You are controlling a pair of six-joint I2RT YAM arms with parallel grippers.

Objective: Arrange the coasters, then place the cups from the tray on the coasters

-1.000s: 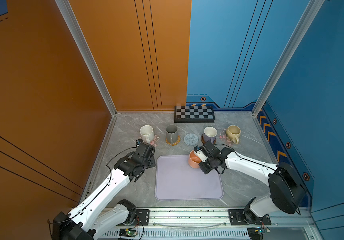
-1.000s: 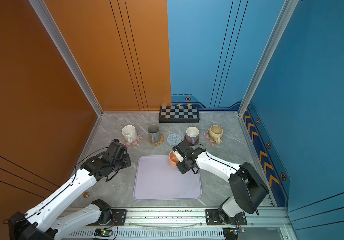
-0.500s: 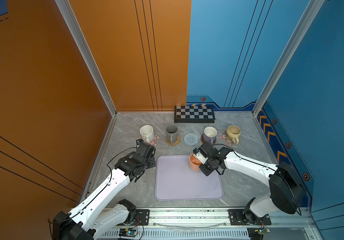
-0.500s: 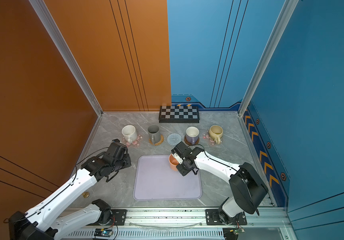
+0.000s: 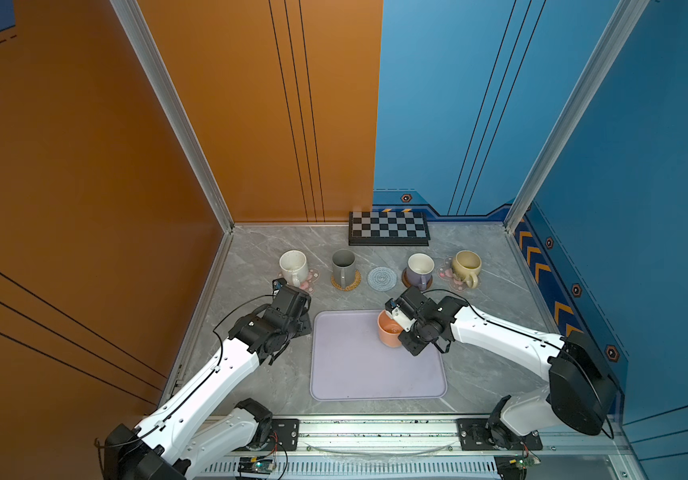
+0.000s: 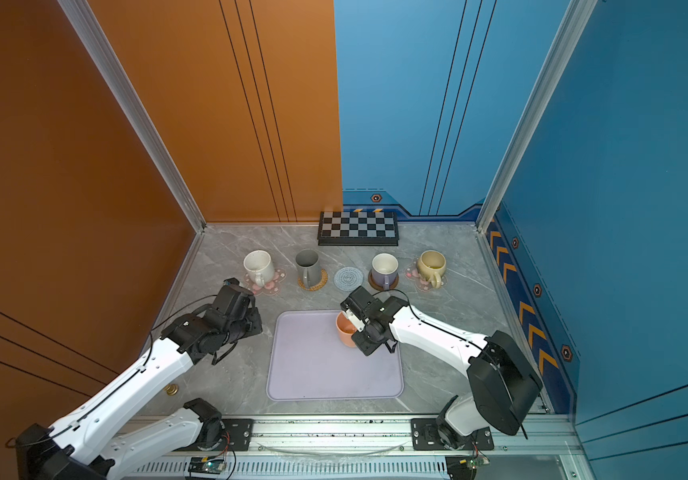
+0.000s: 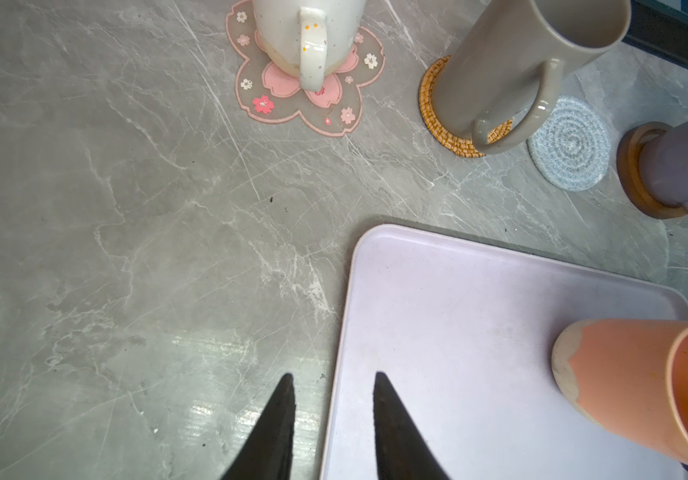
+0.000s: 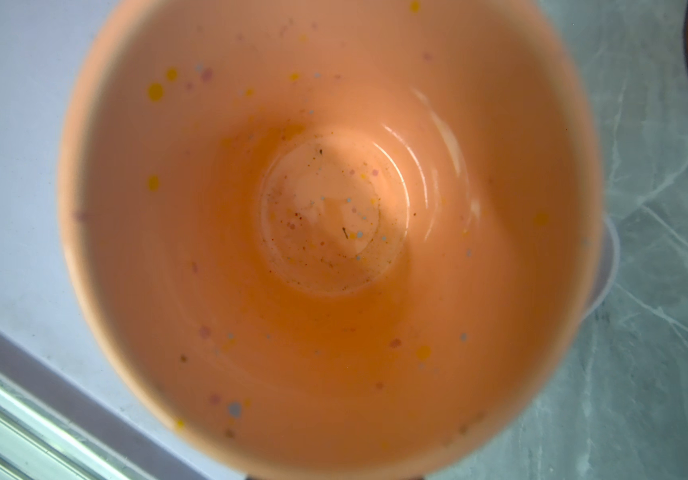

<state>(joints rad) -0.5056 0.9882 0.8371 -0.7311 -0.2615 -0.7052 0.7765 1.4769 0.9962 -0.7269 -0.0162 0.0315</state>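
- The right gripper (image 5: pixel 399 327) is clenched on the rim of the orange mug (image 5: pixel 388 337), which stands mouth up near the tray's (image 5: pixel 355 374) far edge, just right of centre.
- The bare spiral coaster (image 5: pixel 382 278) lies at about twelve o'clock from the mug, between the tall grey mug (image 5: pixel 343 264) and the lavender mug (image 5: pixel 420 266) (a narrow slot). The right arm is nearer.
- The left gripper (image 7: pixel 334 386) hangs released and empty over the tray's rim.
- The right wrist view shows mostly the mug's speckled inside. The left wrist view shows its wall, with the base over the tray.

Robot lab cell: orange panels (image 5: pixel 251 104), blue panels (image 5: pixel 438 104), aluminium rail (image 5: pixel 375 428), marble tabletop (image 5: pixel 259 249).
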